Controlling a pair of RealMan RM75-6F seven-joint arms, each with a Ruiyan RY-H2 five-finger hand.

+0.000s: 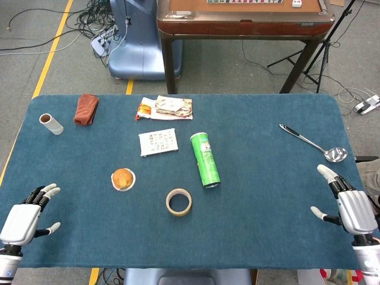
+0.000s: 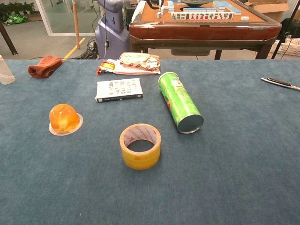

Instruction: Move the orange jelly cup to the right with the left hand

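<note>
The orange jelly cup (image 1: 123, 179) sits upside down on its white rim, left of the table's middle; the chest view shows the same jelly cup (image 2: 64, 119) at the left. My left hand (image 1: 27, 215) hovers over the near left corner, fingers apart and holding nothing, well left of and nearer than the cup. My right hand (image 1: 348, 203) hovers over the near right edge, fingers spread, empty. Neither hand appears in the chest view.
A yellow tape roll (image 1: 179, 202) lies just right of the cup, nearer me. A green can (image 1: 205, 159) lies on its side beyond it. A small card box (image 1: 158, 142), snack packets (image 1: 166, 108), a brown cloth (image 1: 86, 109), a paper roll (image 1: 51, 123) and a ladle (image 1: 313, 143) lie further off.
</note>
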